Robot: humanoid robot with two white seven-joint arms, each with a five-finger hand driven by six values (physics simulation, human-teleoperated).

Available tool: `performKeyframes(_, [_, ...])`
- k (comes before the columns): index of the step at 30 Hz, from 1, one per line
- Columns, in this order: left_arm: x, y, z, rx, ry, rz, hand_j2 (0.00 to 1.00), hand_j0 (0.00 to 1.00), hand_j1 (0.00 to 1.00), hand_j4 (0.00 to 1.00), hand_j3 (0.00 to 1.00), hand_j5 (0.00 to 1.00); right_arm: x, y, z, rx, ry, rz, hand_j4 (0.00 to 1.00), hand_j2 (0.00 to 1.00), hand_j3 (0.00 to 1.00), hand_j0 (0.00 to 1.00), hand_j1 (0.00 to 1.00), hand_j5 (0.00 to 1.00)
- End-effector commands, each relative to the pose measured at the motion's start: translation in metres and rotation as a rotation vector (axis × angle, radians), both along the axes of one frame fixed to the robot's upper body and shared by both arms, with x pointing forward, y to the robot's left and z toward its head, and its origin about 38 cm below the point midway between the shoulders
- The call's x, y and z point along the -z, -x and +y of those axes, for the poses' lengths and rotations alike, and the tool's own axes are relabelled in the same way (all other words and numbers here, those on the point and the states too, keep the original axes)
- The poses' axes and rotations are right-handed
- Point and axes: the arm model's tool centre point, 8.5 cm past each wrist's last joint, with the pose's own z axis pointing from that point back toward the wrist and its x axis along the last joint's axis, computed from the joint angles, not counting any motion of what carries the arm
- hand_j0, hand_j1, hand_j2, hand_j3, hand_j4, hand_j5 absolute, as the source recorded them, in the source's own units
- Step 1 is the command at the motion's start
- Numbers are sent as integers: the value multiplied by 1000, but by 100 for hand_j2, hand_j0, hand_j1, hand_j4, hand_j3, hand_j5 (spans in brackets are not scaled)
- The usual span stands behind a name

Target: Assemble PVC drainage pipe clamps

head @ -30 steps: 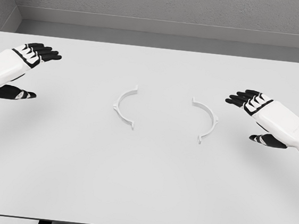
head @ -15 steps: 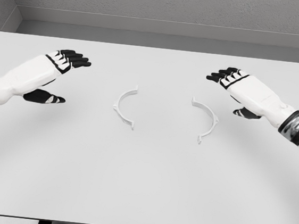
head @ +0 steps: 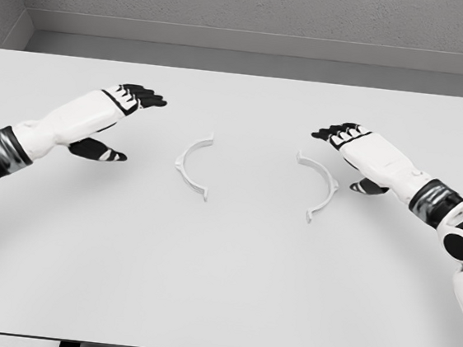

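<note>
Spreading across nearly the whole view, the white table (head: pixel 219 288) carries only the two clamp pieces near its middle. Take its centre as the clock's hub. The arms come next in size. The left hand (head: pixel 113 120) hangs at about nine o'clock, fingers extended and loosely together, thumb dropped below the palm, holding nothing. The right hand (head: pixel 358 154) hangs at about three o'clock in a mirrored pose, fingers out flat, thumb underneath, also empty.

Smallest are the parts themselves. The left clamp half (head: pixel 189 166) lies flat just left of the hub, its bow bulging towards nine o'clock and its open side facing three. The right clamp half (head: pixel 321 187) lies just right of the hub, bowed towards three, open side facing nine. The two mouths face each other, well apart, with bare table between them.

The step in hand looks like the reach, each hand going to its own half. The right hand is near its piece, fingertips close over the upper tab; the left hand is farther from its piece.

To do this well, each hand should probably come down on the outer bow, thumb on one side and fingers on the other. These thin arcs lie flat and would likely skid if nudged sideways. Keeping both halves level and mouths aligned should make the joining easier.
</note>
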Motion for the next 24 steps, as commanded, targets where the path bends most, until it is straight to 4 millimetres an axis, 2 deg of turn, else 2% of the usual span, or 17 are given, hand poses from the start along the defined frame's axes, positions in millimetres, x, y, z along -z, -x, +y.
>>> performKeyframes(1, [18, -1, -5, -2, 8, 48, 100, 100, 100, 100, 100, 100, 2, -1, 0, 5, -6, 5, 100, 100, 100, 100, 100, 100])
performKeyframes(17, [28, -12, -10, -4, -2, 79, 100, 100, 100, 100, 100, 100, 8, 0, 11, -26, 9, 22, 100, 100, 100, 100, 100, 100])
performKeyframes(20, [30, -14, -6, -17, -6, 87, 100, 100, 100, 100, 100, 100, 9, 0, 12, -27, 9, 23, 100, 100, 100, 100, 100, 100])
performKeyframes(24, [26, -22, -15, -14, 15, 77, 100, 100, 100, 100, 100, 100, 12, 1, 16, -37, 11, 31, 100, 100, 100, 100, 100, 100])
